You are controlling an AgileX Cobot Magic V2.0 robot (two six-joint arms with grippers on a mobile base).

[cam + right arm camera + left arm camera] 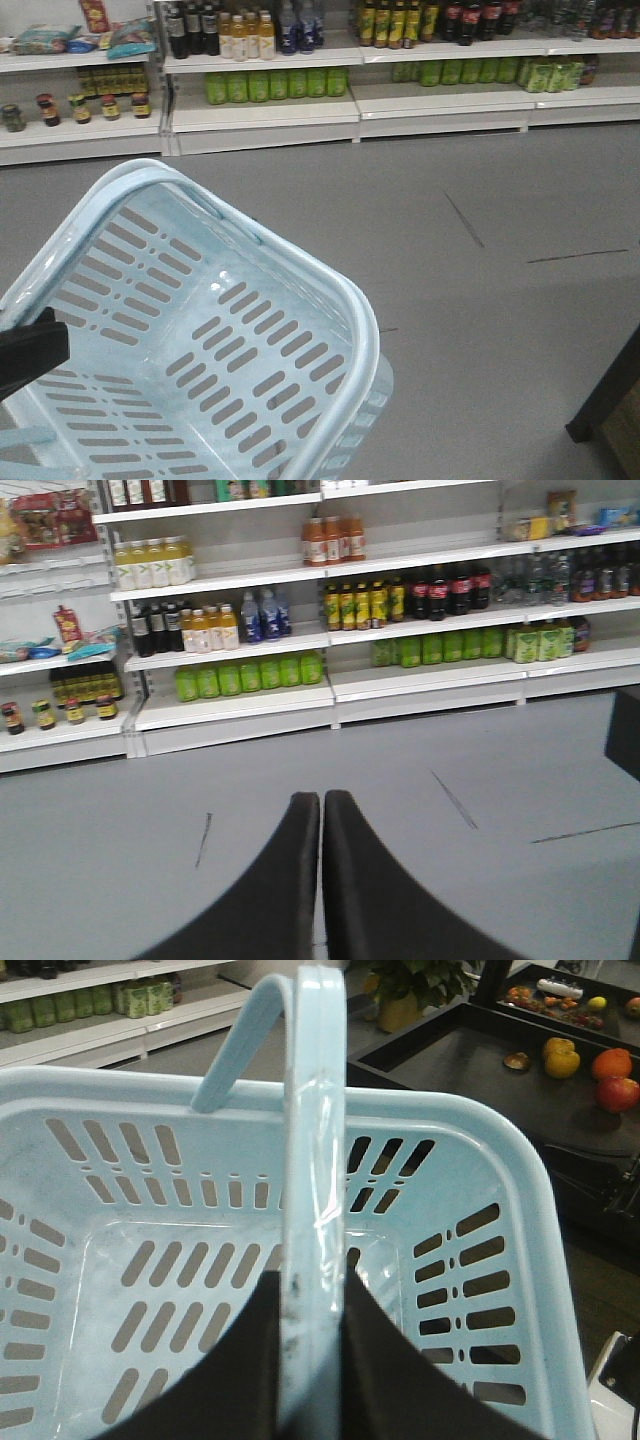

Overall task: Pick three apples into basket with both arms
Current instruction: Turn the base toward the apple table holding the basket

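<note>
The pale blue slotted basket [200, 330] hangs tilted at the lower left of the front view, above the grey floor. My left gripper [312, 1280] is shut on one hoop handle [318, 1110] of the basket [470, 1120], whose inside shows nothing. One red apple [618, 1093] lies on a black table [450, 1060] at the upper right of the left wrist view, far from both grippers. My right gripper [321, 798] is shut with nothing between its fingers, over bare floor and facing the shelves.
An orange fruit [612, 1062] and a yellow fruit [561, 1057] lie beside the apple. Shop shelves [300, 100] with bottles and jars line the back. A dark table leg [600, 400] stands at the lower right. A potted plant [405, 990] stands beyond the table.
</note>
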